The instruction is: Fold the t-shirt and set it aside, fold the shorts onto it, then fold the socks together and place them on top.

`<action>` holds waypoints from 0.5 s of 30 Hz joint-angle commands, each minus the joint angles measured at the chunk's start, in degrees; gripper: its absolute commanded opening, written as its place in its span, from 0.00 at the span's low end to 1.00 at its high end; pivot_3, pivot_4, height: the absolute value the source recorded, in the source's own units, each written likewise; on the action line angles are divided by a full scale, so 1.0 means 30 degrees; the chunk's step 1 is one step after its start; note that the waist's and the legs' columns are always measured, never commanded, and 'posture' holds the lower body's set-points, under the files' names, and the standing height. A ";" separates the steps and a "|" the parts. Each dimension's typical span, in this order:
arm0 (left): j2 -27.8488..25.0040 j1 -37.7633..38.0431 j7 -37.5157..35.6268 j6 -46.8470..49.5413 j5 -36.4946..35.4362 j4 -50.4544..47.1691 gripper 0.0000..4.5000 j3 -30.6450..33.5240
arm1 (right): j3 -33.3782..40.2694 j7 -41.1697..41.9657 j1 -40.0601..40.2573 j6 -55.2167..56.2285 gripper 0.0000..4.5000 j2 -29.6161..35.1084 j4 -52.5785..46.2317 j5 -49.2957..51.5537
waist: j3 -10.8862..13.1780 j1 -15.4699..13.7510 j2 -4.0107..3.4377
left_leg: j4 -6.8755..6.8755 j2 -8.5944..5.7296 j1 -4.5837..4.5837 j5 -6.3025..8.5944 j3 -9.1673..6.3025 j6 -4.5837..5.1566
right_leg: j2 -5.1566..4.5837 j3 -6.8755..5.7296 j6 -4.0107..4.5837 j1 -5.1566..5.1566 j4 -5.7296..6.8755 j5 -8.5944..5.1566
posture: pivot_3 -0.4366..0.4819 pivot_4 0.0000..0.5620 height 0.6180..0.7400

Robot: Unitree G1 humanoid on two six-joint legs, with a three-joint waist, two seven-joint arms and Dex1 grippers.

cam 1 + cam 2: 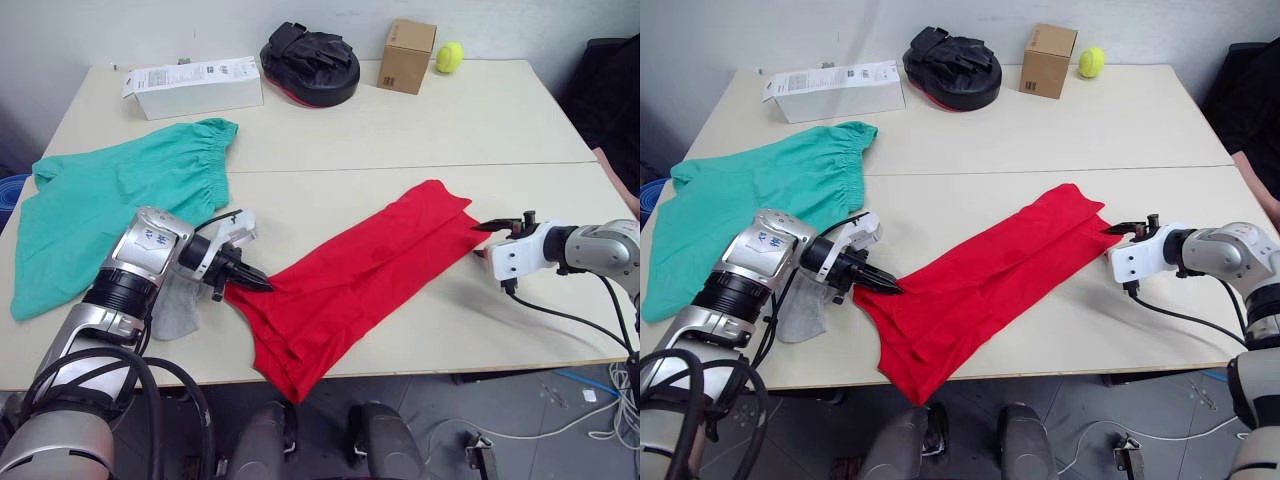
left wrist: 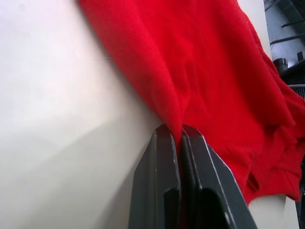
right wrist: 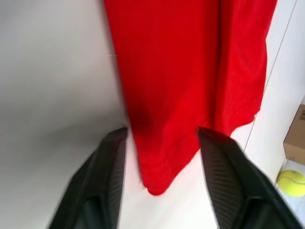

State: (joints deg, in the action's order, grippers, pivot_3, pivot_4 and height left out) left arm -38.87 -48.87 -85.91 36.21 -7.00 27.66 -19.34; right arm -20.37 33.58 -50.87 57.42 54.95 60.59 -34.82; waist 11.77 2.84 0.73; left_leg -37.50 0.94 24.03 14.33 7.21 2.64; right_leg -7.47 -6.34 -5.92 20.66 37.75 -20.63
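Left claw (image 1: 262, 286) pinches the red shirt's (image 1: 370, 275) edge while right claw (image 3: 162, 136) gapes around the far corner; pulling now could drag it crooked.

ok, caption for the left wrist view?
Left pincer shut on an edge of the red t-shirt, above the pale table.

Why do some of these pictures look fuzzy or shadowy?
Right wrist view: the right gripper fingers are soft-edged, being so near the lens, over a grey shadow on the table. Left wrist view: the t-shirt also casts a soft shadow.
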 commanded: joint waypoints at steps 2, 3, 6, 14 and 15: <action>-0.0221 0.0044 -0.0122 0.0104 -0.0023 -0.0509 0.00 0.0135 | -0.0782 -0.0053 -0.0293 0.0216 0.15 -0.0705 0.0239 -0.0342 | 0.0000 0.0096 0.0000 | 0.0004 0.0000 0.0000 0.0000 -0.0001 0.0000 | 0.0002 -0.0002 0.0001 0.0000 0.0007 0.0000 | 0.48 0.27 1.00; -0.0212 0.0048 -0.0108 0.0125 -0.0019 -0.0518 0.00 0.0154 | -0.0848 -0.0068 -0.0374 0.0209 0.08 -0.0751 0.0290 -0.0339 | 0.0000 0.0114 0.0000 | 0.0005 0.0001 0.0001 0.0000 0.0000 -0.0001 | 0.0002 -0.0001 0.0001 0.0003 0.0010 -0.0001 | 0.48 0.27 1.00; -0.0183 0.0111 -0.0034 0.0211 -0.0061 -0.0640 0.00 0.0227 | -0.1043 -0.0201 -0.0687 0.0062 0.01 -0.0873 0.0528 -0.0424 | 0.0000 0.0113 -0.0001 | 0.0009 0.0002 0.0001 -0.0001 0.0000 -0.0002 | 0.0003 0.0000 0.0002 0.0005 0.0028 -0.0001 | 0.48 0.27 1.00; -0.0232 0.1513 0.1041 0.2478 -0.0903 -0.3290 0.00 0.1013 | -0.1779 -0.1909 -0.2574 -0.1161 0.01 -0.1581 0.1545 -0.1711 | 0.0004 0.0096 -0.0008 | 0.0016 -0.0001 0.0007 -0.0002 -0.0003 -0.0003 | -0.0003 0.0010 0.0003 0.0013 0.0041 -0.0002 | 0.48 0.27 1.00; -0.0245 0.1886 0.1296 0.2920 -0.1118 -0.3986 0.00 0.1143 | -0.1924 -0.2126 -0.2819 -0.1308 0.01 -0.1731 0.1659 -0.1929 | 0.0005 0.0103 -0.0009 | 0.0020 -0.0002 0.0008 -0.0002 -0.0003 -0.0003 | -0.0005 0.0010 0.0004 0.0015 0.0045 -0.0002 | 0.48 0.27 1.00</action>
State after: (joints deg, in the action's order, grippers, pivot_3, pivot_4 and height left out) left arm -39.08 -44.25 -82.96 42.93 -8.64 19.68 -17.31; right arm -25.54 28.81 -57.88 54.37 49.90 65.36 -39.73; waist 11.78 3.15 0.70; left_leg -37.40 0.93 24.06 14.32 7.20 2.63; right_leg -7.49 -6.31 -5.91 20.71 37.88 -20.63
